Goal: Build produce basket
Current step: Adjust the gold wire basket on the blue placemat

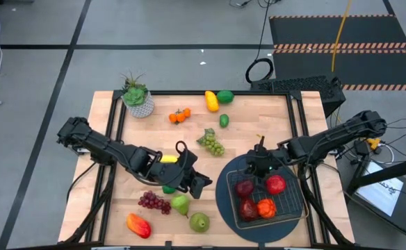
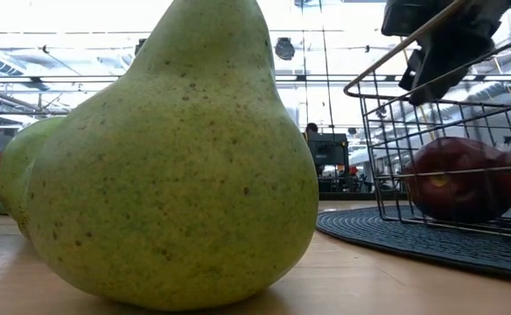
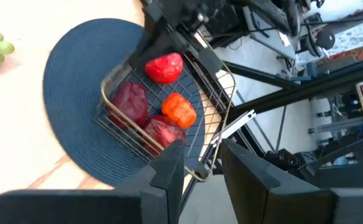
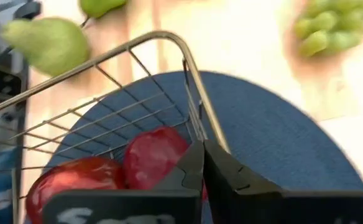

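Nearest the front edge of the pale wooden table (image 1: 272,111) lie a red-and-yellow mango-shaped toy fruit (image 1: 138,225), a large speckled green pear (image 1: 199,222) and a smaller green pear (image 1: 181,205), with a bunch of dark purple grapes (image 1: 154,202) just behind them. To their right, the small rectangular dark wire-mesh basket (image 1: 292,206) sits on a round dark blue woven mat (image 1: 224,198); it holds dark red apples (image 1: 245,187), a brighter red apple (image 1: 275,184) and an orange pepper-like piece (image 1: 265,207).

The right gripper (image 1: 260,164) is at the basket's far rim, its jaws clenched on the wire edge. The left gripper (image 1: 201,183) hangs over mid-table beside the mat, jaws slightly parted with nothing seen between them; a yellow banana (image 1: 167,158) shows behind that arm.

Farther back lie a bunch of green grapes (image 1: 212,144), a small lime (image 1: 224,120), small oranges (image 1: 179,116), a yellow fruit (image 1: 211,101) touching a green one (image 1: 225,96), and a green potted plant in a white pot (image 1: 137,97).
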Tool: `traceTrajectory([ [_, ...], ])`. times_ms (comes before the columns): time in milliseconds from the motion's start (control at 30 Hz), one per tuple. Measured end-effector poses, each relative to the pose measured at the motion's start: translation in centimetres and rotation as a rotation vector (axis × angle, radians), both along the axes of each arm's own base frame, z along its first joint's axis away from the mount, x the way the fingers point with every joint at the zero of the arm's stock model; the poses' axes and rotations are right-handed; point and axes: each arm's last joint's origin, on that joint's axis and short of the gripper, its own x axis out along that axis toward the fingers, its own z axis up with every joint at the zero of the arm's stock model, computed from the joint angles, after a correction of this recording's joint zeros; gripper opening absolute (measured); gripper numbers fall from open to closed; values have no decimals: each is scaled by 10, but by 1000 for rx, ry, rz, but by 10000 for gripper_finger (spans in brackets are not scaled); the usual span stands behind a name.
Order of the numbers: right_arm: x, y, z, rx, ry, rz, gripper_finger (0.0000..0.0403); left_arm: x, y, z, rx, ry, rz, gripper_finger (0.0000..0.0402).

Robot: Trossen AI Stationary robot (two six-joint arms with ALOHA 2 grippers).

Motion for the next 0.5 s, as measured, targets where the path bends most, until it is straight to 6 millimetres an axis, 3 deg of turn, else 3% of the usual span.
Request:
traceTrajectory([
  [300,2,-17,-1,-2,23,-133,3,0,1,0,47,-1,-25,106],
  [500,-2,-18,13,63,-64,-97,4,-1,1,-2,110,14,-58,106],
])
